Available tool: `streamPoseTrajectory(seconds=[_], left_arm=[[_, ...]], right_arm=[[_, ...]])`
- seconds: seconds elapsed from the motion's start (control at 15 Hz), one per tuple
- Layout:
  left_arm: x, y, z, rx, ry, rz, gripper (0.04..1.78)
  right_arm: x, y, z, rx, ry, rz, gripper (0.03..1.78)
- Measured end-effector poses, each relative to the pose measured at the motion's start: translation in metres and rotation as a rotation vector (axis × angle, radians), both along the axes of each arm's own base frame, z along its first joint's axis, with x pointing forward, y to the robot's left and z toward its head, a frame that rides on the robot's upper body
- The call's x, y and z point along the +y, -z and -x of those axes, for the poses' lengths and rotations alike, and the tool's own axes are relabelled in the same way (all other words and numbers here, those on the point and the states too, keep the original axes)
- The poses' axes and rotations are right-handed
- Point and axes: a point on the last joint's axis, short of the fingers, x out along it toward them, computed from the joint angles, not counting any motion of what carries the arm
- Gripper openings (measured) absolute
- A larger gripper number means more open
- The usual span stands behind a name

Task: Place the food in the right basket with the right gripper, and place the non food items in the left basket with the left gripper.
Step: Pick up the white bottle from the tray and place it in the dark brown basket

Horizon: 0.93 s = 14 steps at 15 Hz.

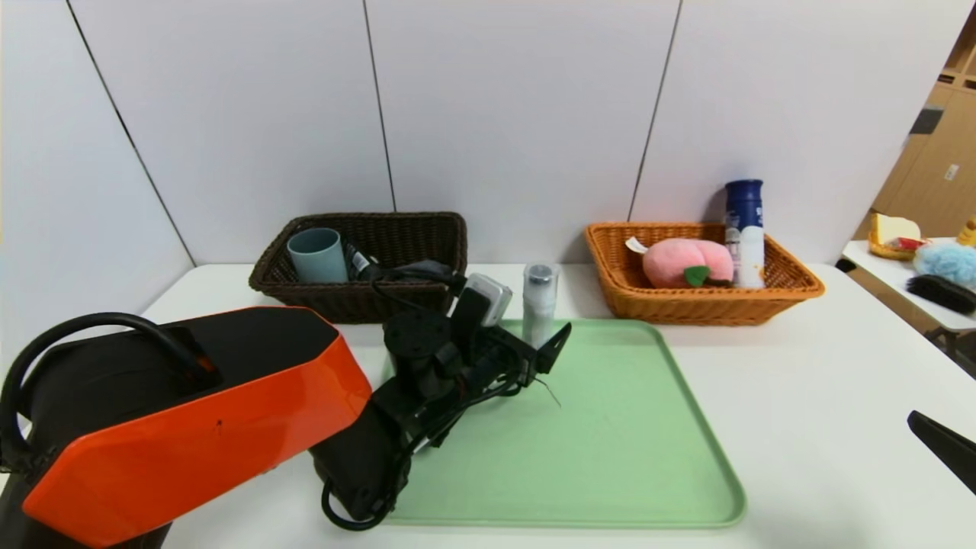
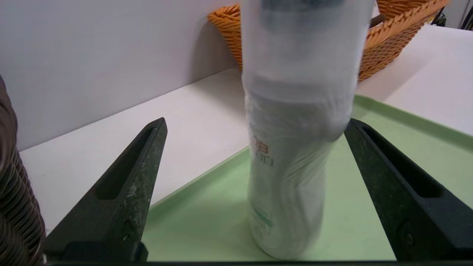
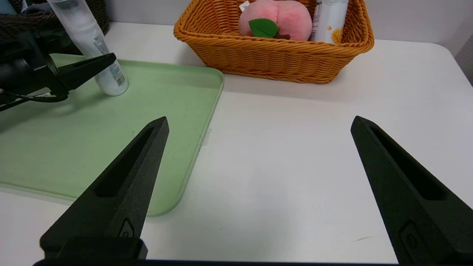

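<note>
slim white bottle point(image 1: 539, 303) with grey cap standing upright on the far edge of the green tray point(image 1: 610, 457), long axis vertical, roughly between the two baskets. left hand point(image 2: 255, 125) spread wide and level with the bottle's body, one finger on each side, the bottle sitting between them but nearer one finger and seemingly just touching it; not yet pinched. approach horizontal, from the robot's side of the bottle, so likely only a squeeze needed before lifting. some tipping risk, judging by the tall, narrow shape and the off-centre fit in the gap.

left basket point(image 1: 381, 244), dark brown, just beyond and to the left of that hand, near the bottle: grey-blue cup point(image 1: 316, 255) inside, plus a black tube point(image 1: 362, 263) and something dark beside it, hard to make out. right basket point(image 1: 785, 286), orange, farther off to the right on the counter point(image 1: 823, 396): pink plush peach point(image 1: 686, 261) and navy-capped bottle point(image 1: 744, 229) already inside, the bottle leaning on the back wall. food apparently done; the slim bottle the only item outside a basket.

right hand point(image 3: 258, 184) spread open too, holding nothing, hanging over bare counter to the right of the tray, well apart from the bottle.
</note>
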Motion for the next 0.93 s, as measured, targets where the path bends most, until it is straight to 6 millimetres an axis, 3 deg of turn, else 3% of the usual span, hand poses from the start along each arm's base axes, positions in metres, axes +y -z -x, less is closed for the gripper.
streamPoseTrajectory(seconds=[0.67, 0.93], left_arm=[[-0.004, 0.005, -0.013, -0.019, -0.012, 0.008, 1.69], [-0.005, 0.005, -0.012, -0.029, -0.011, -0.001, 1.05]], right_arm=[[0.0, 0.002, 0.001, 0.001, -0.003, 0.001, 1.7], [0.0, 0.001, 0.002, -0.002, -0.003, 0.001, 1.7]])
